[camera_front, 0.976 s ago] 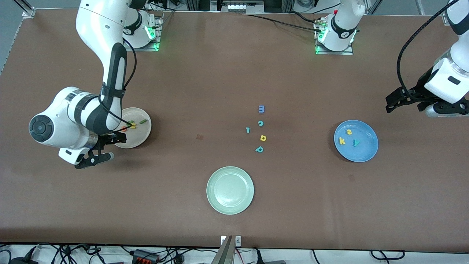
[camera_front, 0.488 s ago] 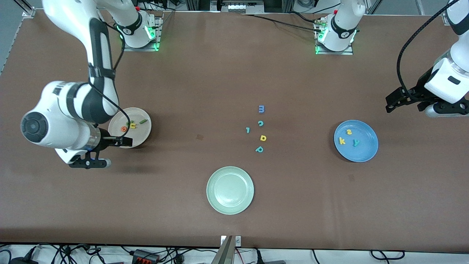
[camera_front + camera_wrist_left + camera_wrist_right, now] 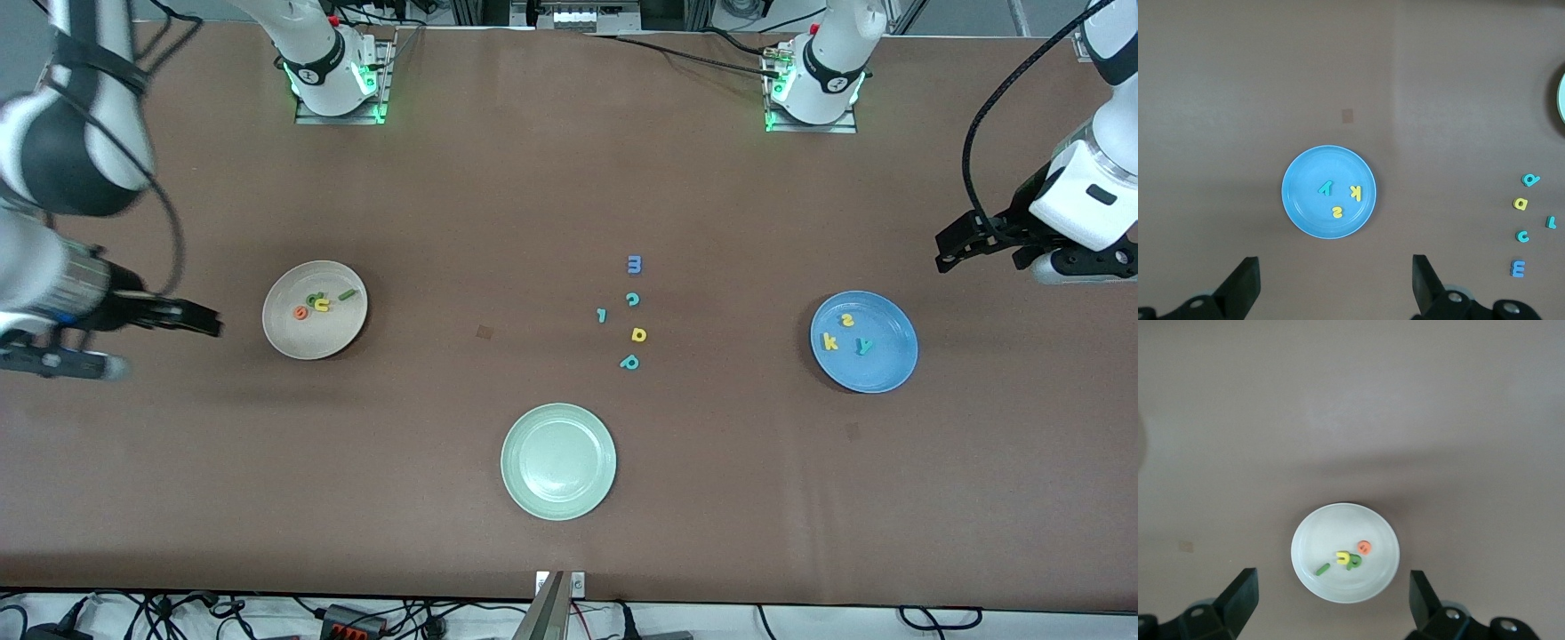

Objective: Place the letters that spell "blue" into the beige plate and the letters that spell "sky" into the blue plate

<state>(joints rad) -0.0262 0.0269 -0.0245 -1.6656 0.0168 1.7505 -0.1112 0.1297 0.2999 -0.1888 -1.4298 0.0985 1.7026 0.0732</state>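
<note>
The beige plate [image 3: 315, 310] sits on the surface toward the right arm's end and holds four letters: an orange e [image 3: 300, 313], a green d [image 3: 311, 300], a yellow u [image 3: 322, 305] touching the d, and a green bar l [image 3: 347, 295] lying apart from them near the rim. The blue plate [image 3: 864, 341] sits toward the left arm's end and holds a yellow s [image 3: 847, 320], a yellow k [image 3: 829, 341] and a teal y [image 3: 863, 346], all apart from one another. The right tool [image 3: 191, 318] hangs over bare surface just outside the beige plate, fingers spread wide, holding nothing. The left tool [image 3: 956, 249] waits over the surface near the blue plate, fingers likewise wide and empty. Between the two plates five loose letters lie in a cluster [image 3: 629, 313]. A pale green plate [image 3: 558, 461] lies nearer the front camera than the cluster.
</note>
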